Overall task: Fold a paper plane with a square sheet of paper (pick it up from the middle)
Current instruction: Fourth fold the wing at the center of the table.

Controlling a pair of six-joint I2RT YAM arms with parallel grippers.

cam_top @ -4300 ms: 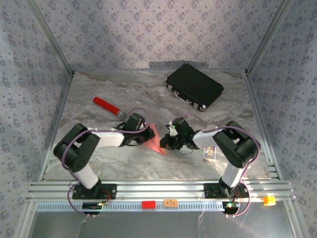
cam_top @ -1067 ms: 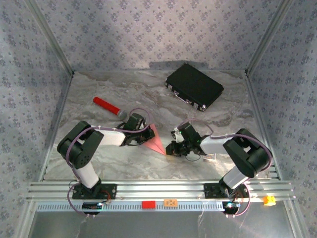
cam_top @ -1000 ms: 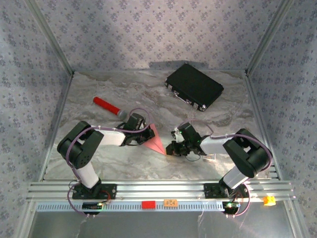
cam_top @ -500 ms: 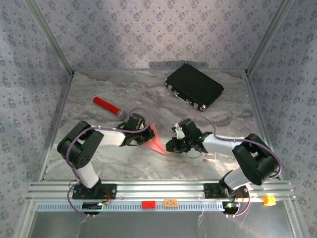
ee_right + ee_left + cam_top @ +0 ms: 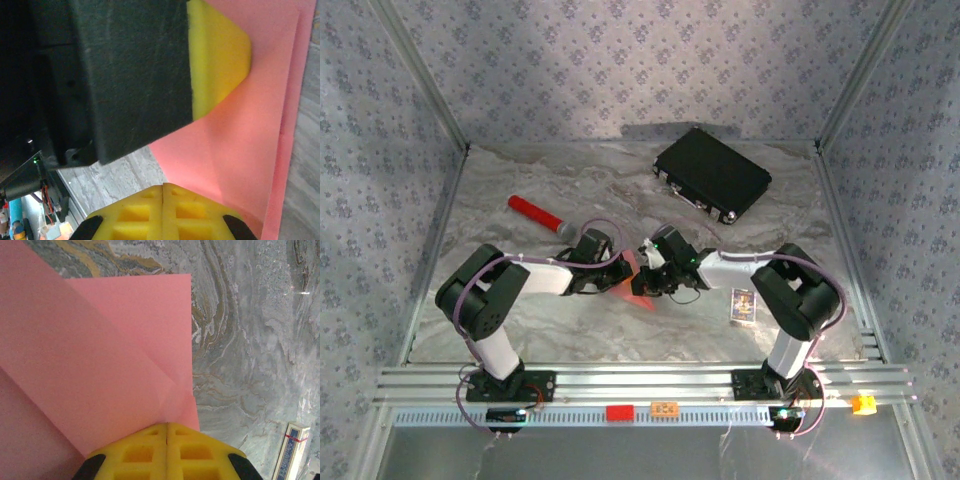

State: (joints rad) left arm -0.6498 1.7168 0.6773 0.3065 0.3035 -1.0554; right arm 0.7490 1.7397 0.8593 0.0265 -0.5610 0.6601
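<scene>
The salmon-pink sheet of paper (image 5: 100, 365) lies on the marbled table (image 5: 570, 330), about midway between its left and right edges and somewhat nearer the near edge than the far one. It is partly folded. Plain, flat layers overlap along straight, sharp creases, and one square corner is still showing.

The sheet of paper (image 5: 100, 350) is seen as thin, smooth, matt salmon-pink paper, marked by sharp creases. The counter (image 5: 250, 340) is finished in a grey marbled pattern with a slight sheen. The left claw (image 5: 166, 427) and the right claw (image 5: 162, 189) are tipped with matt yellow moulded pads, set with square recesses. The black case (image 5: 712, 175) is matt, with shiny metal fittings. The rail (image 5: 640, 385) is made of dull ribbed metal.
</scene>
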